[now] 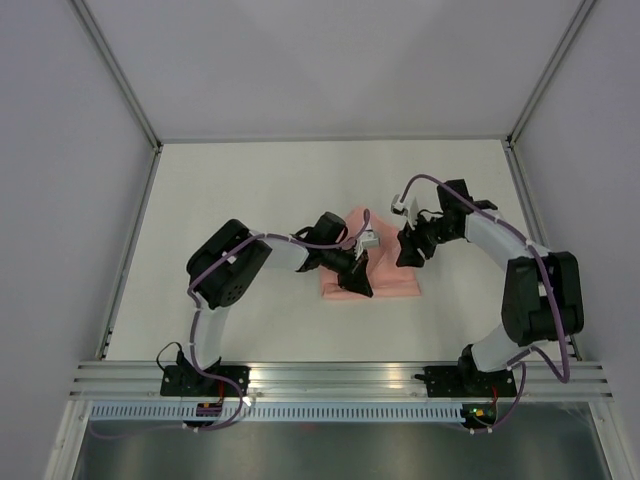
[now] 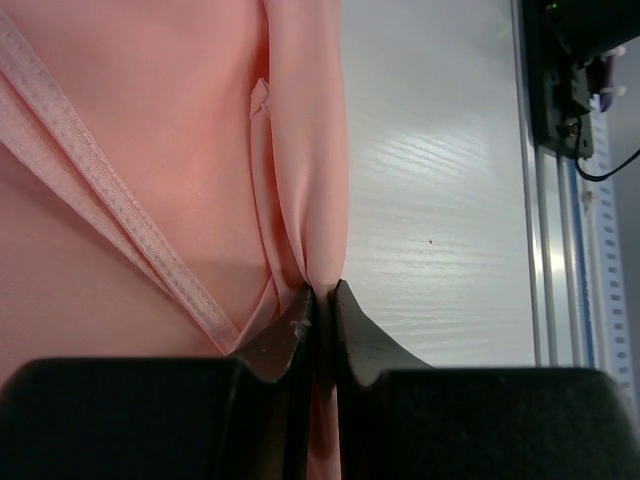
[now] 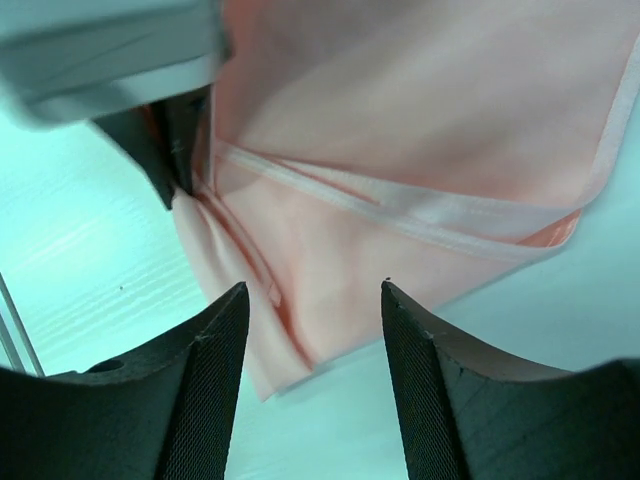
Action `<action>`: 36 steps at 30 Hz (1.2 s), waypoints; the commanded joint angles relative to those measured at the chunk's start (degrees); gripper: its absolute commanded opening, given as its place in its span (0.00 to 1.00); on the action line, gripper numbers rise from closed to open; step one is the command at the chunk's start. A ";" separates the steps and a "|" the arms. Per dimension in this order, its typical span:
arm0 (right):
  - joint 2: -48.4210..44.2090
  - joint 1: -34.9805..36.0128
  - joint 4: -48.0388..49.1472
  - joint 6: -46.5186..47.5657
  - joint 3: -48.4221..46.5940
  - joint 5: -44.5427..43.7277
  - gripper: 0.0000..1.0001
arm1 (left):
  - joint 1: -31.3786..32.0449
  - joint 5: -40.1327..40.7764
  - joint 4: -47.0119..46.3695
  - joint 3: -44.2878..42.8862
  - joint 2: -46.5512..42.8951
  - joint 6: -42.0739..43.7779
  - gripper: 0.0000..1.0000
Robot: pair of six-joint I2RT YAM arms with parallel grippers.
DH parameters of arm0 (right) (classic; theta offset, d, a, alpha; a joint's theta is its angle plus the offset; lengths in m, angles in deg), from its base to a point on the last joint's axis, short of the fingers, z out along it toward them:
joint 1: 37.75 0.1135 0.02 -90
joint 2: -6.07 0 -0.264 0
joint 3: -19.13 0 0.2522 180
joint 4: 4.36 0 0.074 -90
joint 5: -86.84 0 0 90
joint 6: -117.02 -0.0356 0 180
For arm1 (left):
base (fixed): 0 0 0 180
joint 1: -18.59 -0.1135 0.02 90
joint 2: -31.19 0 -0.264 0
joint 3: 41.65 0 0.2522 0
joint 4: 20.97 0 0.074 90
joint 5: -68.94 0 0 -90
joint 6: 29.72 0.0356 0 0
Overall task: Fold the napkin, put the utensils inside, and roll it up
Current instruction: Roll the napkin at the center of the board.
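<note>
Left gripper (image 2: 322, 290): nearest the arm bases; fingers pressed together on a bunched fold at the near edge of the napkin (image 1: 395, 280), pinching it.
Napkin: mid-table, between the two grippers, lying in layers with a hemmed edge crossing the top layer; its outline is irregular, with a straight near edge.
Right gripper (image 3: 315, 290): just beyond, over the napkin's far right side; fingers spread wide, nothing between them.
Table (image 1: 250, 180): pale surface stretching away behind the cloth.
Done: folding appears under way, at least one fold laid.
Left: finish the fold, place the utensils inside, roll it up.
Count: one napkin; two grippers; no utensils visible in any view.
</note>
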 commanded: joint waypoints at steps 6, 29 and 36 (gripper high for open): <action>-20.38 4.43 16.99 4.62 18.82 -4.50 0.64 | -2.97 -7.18 14.63 -5.80 11.04 -2.91 0.02; -15.76 31.52 33.78 0.93 31.14 -27.79 0.55 | -3.58 -8.33 18.85 -10.29 15.09 -3.96 0.02; -13.90 31.60 31.07 -0.04 29.92 -27.45 0.26 | -3.58 -4.47 18.50 -9.33 10.80 -3.61 0.20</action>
